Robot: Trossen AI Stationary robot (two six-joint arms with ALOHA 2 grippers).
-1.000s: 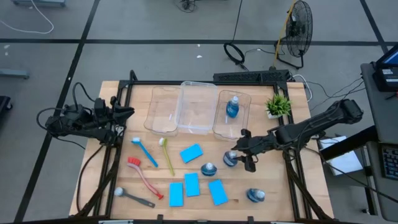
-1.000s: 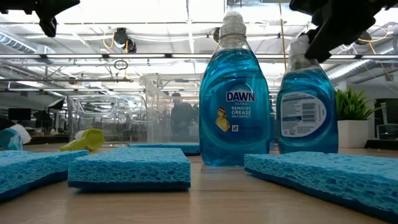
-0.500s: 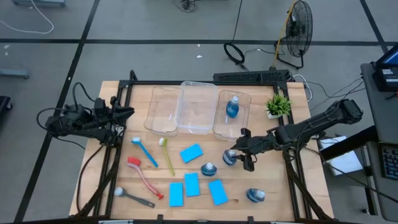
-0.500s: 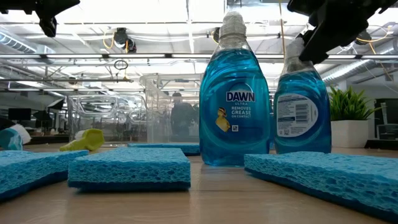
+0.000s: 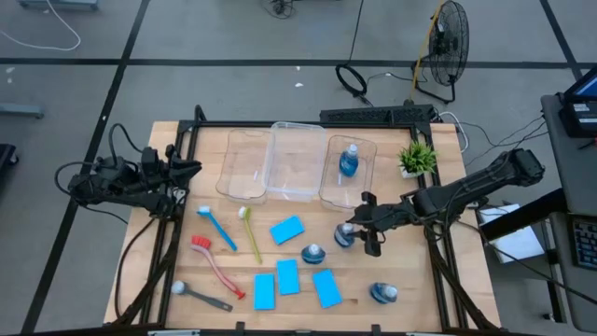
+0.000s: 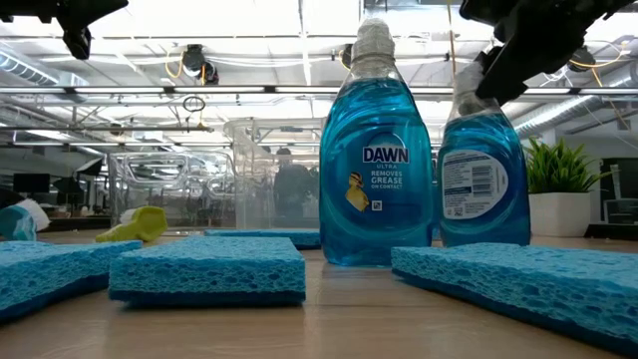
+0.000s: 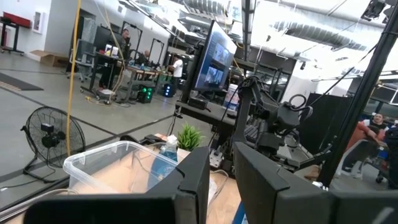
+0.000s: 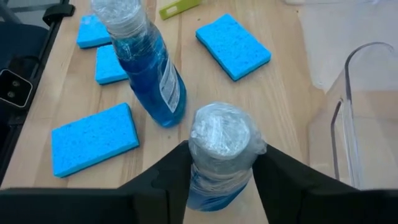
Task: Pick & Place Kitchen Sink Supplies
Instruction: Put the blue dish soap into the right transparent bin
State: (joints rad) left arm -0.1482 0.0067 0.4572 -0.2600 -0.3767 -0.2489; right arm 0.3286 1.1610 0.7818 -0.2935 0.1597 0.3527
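We see the right gripper point(image 8: 221, 171) open around a bottle's point(image 8: 219, 152) cap; left gripper point(image 5: 191, 169) narrow, idle.

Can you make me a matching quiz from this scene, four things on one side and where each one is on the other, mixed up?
Things:
1. bottle in the bin
2. right end effector
3. potted plant
4. left end effector

Places:
A. far right corner of the table
B. around a bottle's cap
C. right-hand clear bin
D. left table edge, away from the supplies

Pairs: 1-C, 2-B, 3-A, 4-D
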